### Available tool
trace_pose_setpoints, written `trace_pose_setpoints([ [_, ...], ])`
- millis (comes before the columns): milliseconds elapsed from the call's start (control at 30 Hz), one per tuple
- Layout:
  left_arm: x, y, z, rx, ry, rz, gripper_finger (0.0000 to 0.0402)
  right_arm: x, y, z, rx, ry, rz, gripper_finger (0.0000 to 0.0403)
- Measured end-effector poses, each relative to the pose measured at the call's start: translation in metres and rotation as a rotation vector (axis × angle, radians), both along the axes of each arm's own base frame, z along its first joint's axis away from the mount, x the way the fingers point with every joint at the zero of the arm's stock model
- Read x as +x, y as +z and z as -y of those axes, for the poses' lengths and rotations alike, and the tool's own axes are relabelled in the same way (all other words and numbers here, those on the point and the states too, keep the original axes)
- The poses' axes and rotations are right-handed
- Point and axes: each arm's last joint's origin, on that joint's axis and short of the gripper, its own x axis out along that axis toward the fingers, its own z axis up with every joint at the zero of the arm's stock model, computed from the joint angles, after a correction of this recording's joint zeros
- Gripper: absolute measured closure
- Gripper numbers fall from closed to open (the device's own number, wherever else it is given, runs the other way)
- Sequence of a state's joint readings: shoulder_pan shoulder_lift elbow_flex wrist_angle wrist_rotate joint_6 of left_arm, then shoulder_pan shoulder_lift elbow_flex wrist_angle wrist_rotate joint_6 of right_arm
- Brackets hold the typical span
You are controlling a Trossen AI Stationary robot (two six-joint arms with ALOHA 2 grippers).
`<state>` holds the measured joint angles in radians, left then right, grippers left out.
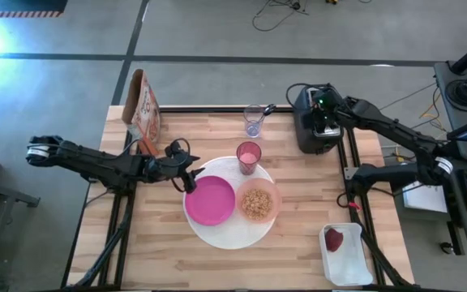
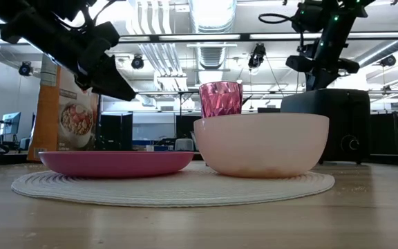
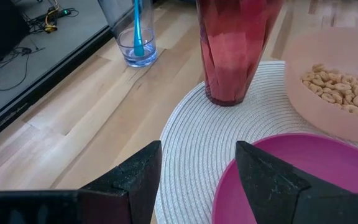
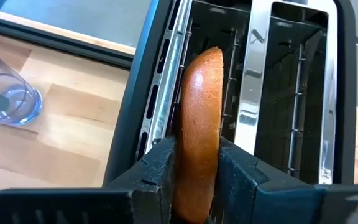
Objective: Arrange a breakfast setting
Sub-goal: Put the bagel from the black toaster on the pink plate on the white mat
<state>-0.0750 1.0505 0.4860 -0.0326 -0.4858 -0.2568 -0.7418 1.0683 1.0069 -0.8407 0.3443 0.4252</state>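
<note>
Dark fingers of the right gripper [image 4: 196, 171] are pressed against both faces of a brown bagel [image 4: 199, 124], which is held on edge in one slot of a black toaster [image 1: 311, 122] at the table's two o'clock. A slip is judged possible if the bagel is lifted at a tilt and caught on the slot's wire guides; its lower half is hidden inside the slot. At nine o'clock, the left gripper [image 3: 199, 163] is held open and empty over the near rim of the magenta plate [image 1: 210, 200], which could be nudged off the white placemat [image 1: 225, 236]. A bowl [image 1: 259, 202] of cereal and a pink tumbler [image 1: 249, 156] are set on that white placemat too. A clear glass [image 1: 254, 122] with a spoon [image 3: 137, 25] is seen at twelve o'clock. A dark-red fruit [image 1: 333, 239] is seen in a white tray [image 1: 349, 263] at five o'clock; its kind cannot be made out.
</note>
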Motion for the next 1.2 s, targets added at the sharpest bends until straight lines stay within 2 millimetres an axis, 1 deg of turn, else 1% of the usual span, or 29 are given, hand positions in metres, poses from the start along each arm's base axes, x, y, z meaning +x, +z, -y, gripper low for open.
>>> trace_pose_setpoints([
  [200,-0.003,0.001,0.000,-0.012,0.007,0.016,0.0212,0.005,-0.005,0.005,-0.005,0.016,-0.034,0.0338],
  [433,-0.005,0.002,0.000,-0.012,0.007,0.027,0.0212,-0.002,0.003,0.000,-0.041,0.010,-0.022,0.0365],
  [967,-0.004,0.004,0.000,-0.014,0.008,0.044,0.0212,-0.023,0.028,-0.019,-0.141,0.006,0.071,0.0369],
  [1200,-0.001,0.009,0.000,0.007,-0.006,0.081,0.0212,-0.033,0.039,-0.029,-0.195,0.005,0.129,0.0369],
])
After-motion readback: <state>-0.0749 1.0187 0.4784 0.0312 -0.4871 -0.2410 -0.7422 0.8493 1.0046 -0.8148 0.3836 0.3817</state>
